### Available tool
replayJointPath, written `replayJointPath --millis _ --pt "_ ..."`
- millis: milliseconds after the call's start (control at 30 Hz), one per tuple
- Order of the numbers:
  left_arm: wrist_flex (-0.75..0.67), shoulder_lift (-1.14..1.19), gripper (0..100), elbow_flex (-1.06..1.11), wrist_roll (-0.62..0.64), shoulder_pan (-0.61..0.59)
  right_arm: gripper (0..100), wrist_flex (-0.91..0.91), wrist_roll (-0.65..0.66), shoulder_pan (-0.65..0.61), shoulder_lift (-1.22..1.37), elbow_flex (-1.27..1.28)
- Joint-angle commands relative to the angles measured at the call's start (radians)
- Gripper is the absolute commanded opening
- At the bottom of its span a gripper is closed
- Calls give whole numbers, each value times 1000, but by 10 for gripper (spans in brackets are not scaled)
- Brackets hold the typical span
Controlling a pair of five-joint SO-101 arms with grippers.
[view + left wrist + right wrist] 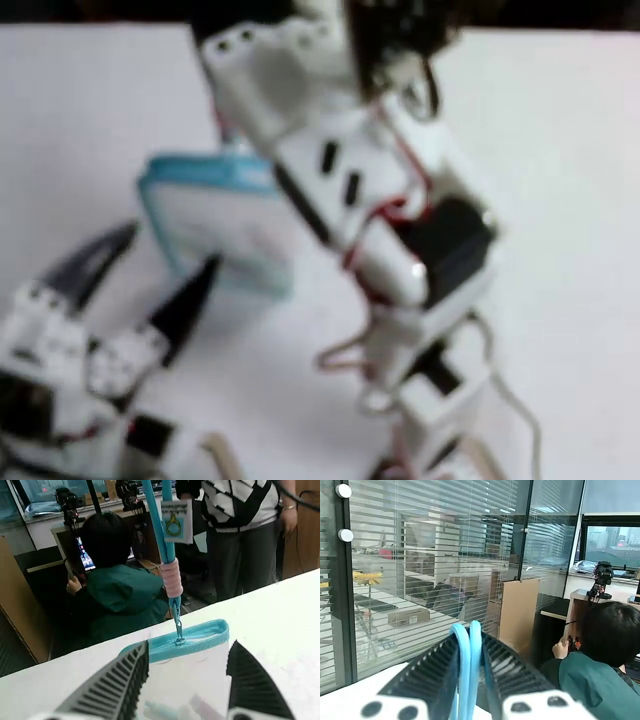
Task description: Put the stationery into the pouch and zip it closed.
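The pouch hangs upright just ahead of the left pincer, which is spread wide and touches nothing (the zipper edge runs across its front). The right pincer is clenched on the blue strap, which stands upright from the zipper pull.

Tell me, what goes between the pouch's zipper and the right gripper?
A blue strap. In the left wrist view it rises from the zipper pull on the pouch; in the right wrist view the right gripper pinches its loop.
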Motion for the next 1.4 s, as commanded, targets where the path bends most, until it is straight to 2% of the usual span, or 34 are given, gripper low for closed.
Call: replayJointPath --millis 0,333,500,700,867,967,1167,1367 --pt "-54 5 261 34 -9 -5 16 -2 46 38 -56 -17" --pt "-68 5 260 41 -8 -5 16 -59 55 41 -48 -89" --pt "-66 5 260 41 -8 -15 16 101 25 16 -45 -91" --pt "-60 5 261 41 -14 -91 16 237 -61 10 -56 -104" --pt "-31 -1 260 97 -18 -105 16 315 -61 7 -76 -115" --pt "-48 -1 263 138 -23 -108 16 341 -61 5 -104 -115" --pt "-110 -1 260 207 -121 -108 16 446 -61 10 -206 -115" --pt "-109 1 260 256 -124 -102 16 507 -61 12 -312 -115"
